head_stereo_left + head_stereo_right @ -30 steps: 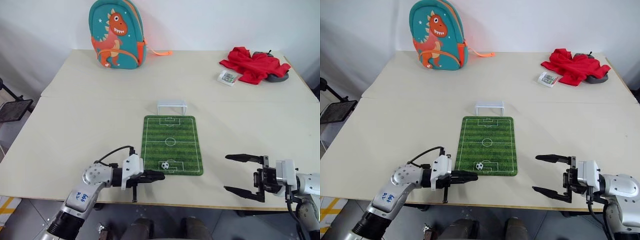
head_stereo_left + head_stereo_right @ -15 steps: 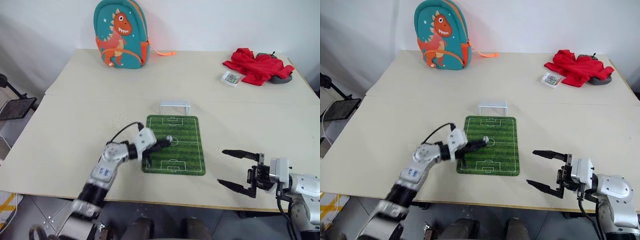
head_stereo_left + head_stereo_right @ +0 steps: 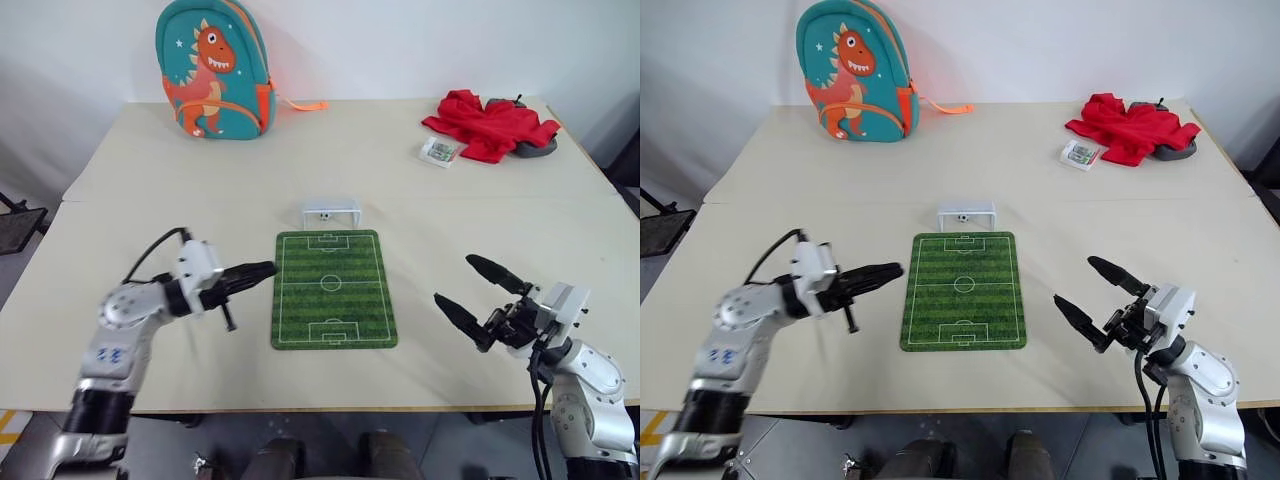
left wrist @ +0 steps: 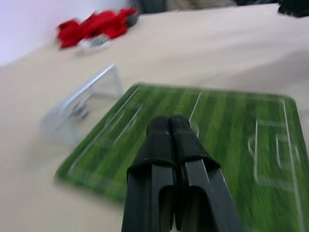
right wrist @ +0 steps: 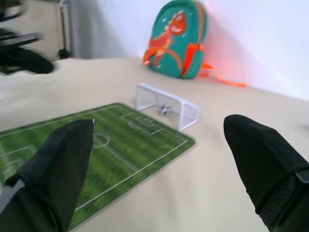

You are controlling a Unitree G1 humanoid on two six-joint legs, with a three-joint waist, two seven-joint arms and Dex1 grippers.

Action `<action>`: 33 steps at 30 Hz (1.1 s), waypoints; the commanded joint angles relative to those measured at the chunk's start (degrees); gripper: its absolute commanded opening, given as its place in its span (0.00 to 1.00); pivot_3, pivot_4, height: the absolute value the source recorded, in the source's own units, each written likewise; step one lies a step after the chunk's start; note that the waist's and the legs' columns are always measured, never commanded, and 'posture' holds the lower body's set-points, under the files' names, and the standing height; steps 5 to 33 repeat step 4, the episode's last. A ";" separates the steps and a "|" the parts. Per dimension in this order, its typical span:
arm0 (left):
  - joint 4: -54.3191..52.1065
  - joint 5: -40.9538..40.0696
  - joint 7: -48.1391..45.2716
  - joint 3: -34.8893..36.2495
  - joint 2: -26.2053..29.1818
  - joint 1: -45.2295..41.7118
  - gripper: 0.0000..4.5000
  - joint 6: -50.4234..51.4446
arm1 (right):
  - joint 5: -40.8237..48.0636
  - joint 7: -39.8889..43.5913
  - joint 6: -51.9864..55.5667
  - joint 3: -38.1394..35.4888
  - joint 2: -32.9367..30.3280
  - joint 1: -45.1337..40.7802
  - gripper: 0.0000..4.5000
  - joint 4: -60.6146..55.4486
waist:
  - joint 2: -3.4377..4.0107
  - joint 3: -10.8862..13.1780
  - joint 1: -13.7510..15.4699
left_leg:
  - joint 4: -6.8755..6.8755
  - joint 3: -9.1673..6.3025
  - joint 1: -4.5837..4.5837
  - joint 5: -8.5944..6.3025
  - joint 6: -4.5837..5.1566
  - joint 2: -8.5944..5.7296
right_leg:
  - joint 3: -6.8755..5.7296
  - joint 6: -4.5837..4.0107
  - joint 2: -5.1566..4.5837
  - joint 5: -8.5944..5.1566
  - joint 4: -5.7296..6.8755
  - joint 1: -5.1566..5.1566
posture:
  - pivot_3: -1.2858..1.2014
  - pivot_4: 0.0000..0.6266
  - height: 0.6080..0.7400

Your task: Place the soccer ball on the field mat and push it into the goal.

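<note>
The soccer ball [image 3: 325, 215] lies inside the small white goal [image 3: 332, 212], which stands just past the far end of the field mat [image 3: 332, 290]. The green striped mat is bare. My left gripper [image 3: 262, 270] is shut and empty, level, just off the mat's left edge and pointing toward it. In the left wrist view its closed fingers [image 4: 164, 145] point over the mat [image 4: 231, 135], with the goal [image 4: 82, 104] off to one side. My right gripper [image 3: 455, 282] is open and empty, right of the mat, and its wrist view looks at the goal [image 5: 166, 105] with the ball [image 5: 165, 109] in it.
A teal dinosaur backpack [image 3: 210, 70] stands at the table's far left. A red cloth [image 3: 487, 122] lies over a dark object [image 3: 530, 148] at the far right, with a small packet [image 3: 438, 151] beside it. The table's front edge runs close beneath both arms.
The ball has gone from the mat's near end up the mat and into the goal. My left gripper swept forward behind it, then drew back off the mat's left side. The camera shifted.
</note>
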 commanded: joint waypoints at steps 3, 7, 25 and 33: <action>-5.29 -0.61 3.23 5.54 1.36 6.78 0.01 0.02 | -0.01 -0.24 -2.41 -0.81 0.31 -1.68 1.00 1.40 | 0.00 0.00 0.73 | -0.01 -0.06 0.01 0.00 0.00 -0.01 | 0.09 -0.01 0.00 0.00 -0.02 0.03 | 0.52 0.24 1.00; -5.69 -1.02 4.14 6.15 0.82 7.35 0.01 0.00 | -0.08 -0.23 -2.62 -0.79 0.33 -1.98 1.00 1.88 | 0.00 0.00 0.73 | -0.01 -0.08 0.00 0.00 0.00 0.00 | 0.10 -0.01 0.00 0.00 -0.03 0.04 | 0.52 0.24 1.00; -5.69 -1.02 4.14 6.15 0.82 7.35 0.01 0.00 | -0.08 -0.23 -2.62 -0.79 0.33 -1.98 1.00 1.88 | 0.00 0.00 0.73 | -0.01 -0.08 0.00 0.00 0.00 0.00 | 0.10 -0.01 0.00 0.00 -0.03 0.04 | 0.52 0.24 1.00; -5.69 -1.02 4.14 6.15 0.82 7.35 0.01 0.00 | -0.08 -0.23 -2.62 -0.79 0.33 -1.98 1.00 1.88 | 0.00 0.00 0.73 | -0.01 -0.08 0.00 0.00 0.00 0.00 | 0.10 -0.01 0.00 0.00 -0.03 0.04 | 0.52 0.24 1.00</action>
